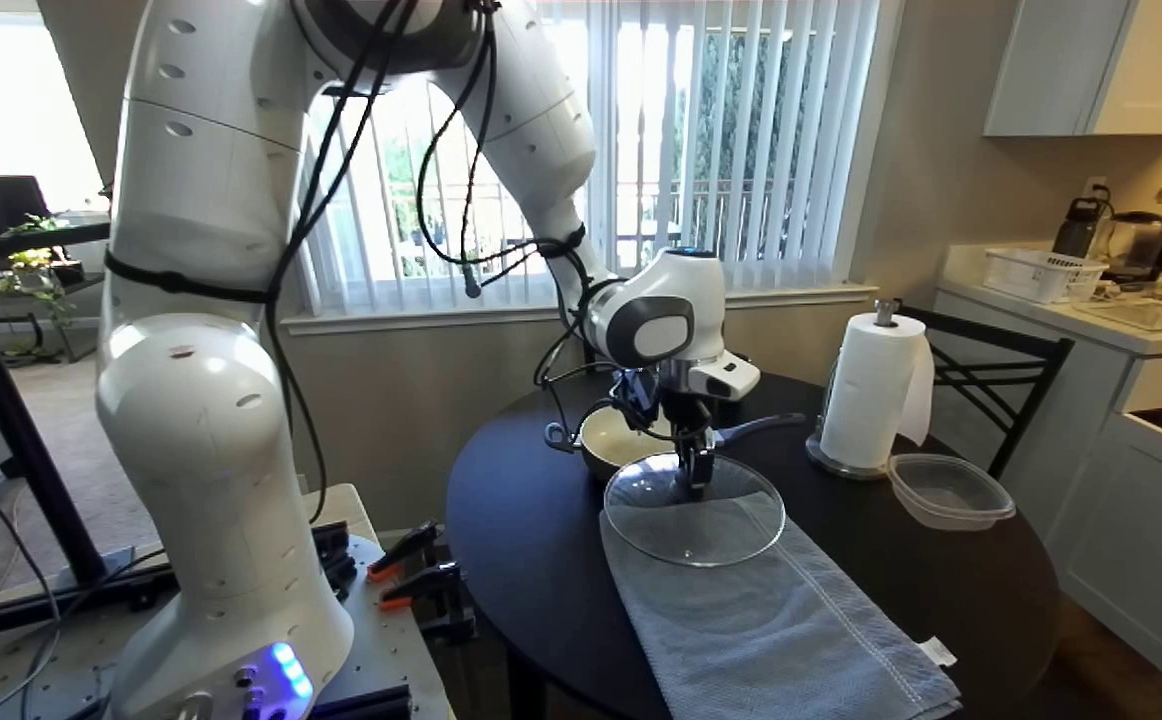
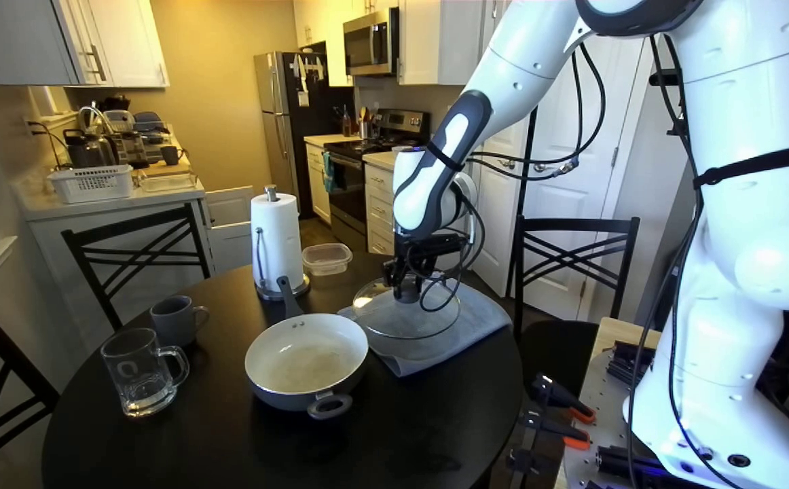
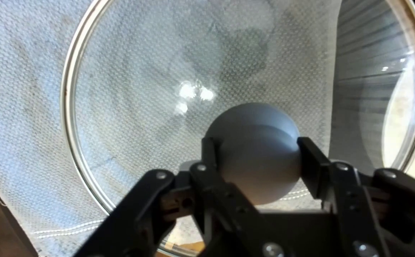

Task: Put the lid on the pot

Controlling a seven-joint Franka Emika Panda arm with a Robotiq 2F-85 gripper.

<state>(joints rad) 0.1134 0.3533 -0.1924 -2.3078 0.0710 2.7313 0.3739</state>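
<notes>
Gripper (image 3: 256,153): fingers (image 3: 209,153) drawn in against opposite sides of a round grey knob (image 3: 256,134), parted only by its width; hold judged secure. The lid (image 1: 691,535) is carried by that knob over the grey cloth (image 1: 801,640). It is judged lifted, but clearance beneath it could not be established. Next out, the pot (image 2: 306,360) stands upright and uncovered on the table (image 2: 435,435). Governing relation: in an exterior view the pot lies to the left of the gripper and toward the camera, just beside the lid. Its long axis runs from the loop handle (image 2: 330,406) to the long handle (image 2: 290,302), which points toward the paper towel roll (image 2: 278,238). The carry called for is judged to be sideways, roughly across that axis, then down. Views compared: only the wrist view shows plainly both fingers meeting the knob; the pot is there a pale patch at the right edge, seen partly through the lid. In an exterior view, lid and gripper mask part of the pot (image 1: 609,432). To the left of the pot, a glass mug (image 2: 142,373) and a grey mug (image 2: 176,322) can be made out in an exterior view only.
</notes>
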